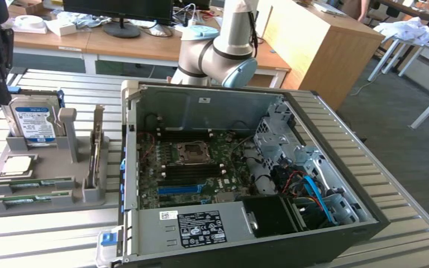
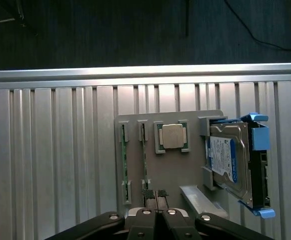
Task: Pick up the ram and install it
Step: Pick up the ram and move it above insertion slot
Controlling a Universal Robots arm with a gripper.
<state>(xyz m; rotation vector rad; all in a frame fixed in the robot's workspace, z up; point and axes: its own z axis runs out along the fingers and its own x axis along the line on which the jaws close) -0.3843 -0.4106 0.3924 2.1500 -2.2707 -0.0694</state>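
**Exterior view.** I am looking at an open computer case (image 1: 274, 167) filling the centre and right of the frame, its motherboard (image 1: 177, 184) lying exposed. The robot arm (image 1: 225, 50) is rising behind it at top centre. At the left of the frame a grey holder tray (image 1: 51, 166) is sitting on the slatted metal table (image 1: 51, 240). The ram (image 1: 29, 182) — two green sticks on edge — is resting in the tray's slots at lower left. The square processor chip (image 1: 17, 166) is lying just above the sticks, and the blue-labelled hard drive (image 1: 34, 123) is standing upright further up.

**Wrist view.** I am watching the gripper (image 2: 157, 194) hanging above the tray, its two fingers pressed together and gripping nothing. Both sticks are lying side by side in their slots, untouched. The fingertips (image 2: 148, 193) are showing over the tray's edge — nearest the end of the stick that is lying beside the processor chip.
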